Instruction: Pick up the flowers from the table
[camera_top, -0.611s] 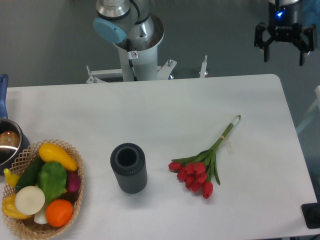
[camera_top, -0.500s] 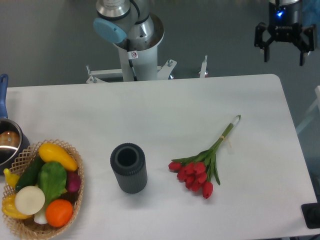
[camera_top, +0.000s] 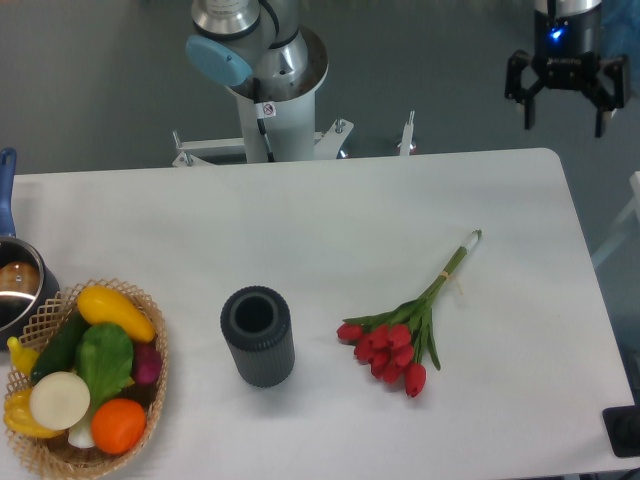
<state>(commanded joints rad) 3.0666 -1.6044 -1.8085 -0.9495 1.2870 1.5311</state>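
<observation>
The flowers, a small bunch of red tulips with green leaves and tied stems, lie flat on the white table, right of centre, with the buds toward the front and the stems pointing to the back right. My gripper hangs open beyond the table's far right corner, high above the floor, with nothing between its fingers. It is well away from the flowers, up and to the right of the stem ends.
A dark ribbed cylinder vase stands upright left of the flowers. A wicker basket of vegetables sits at the front left, with a metal pot behind it. The arm's base rises behind the table's far edge.
The gripper has shifted very slightly left. Nothing on the table has moved.
</observation>
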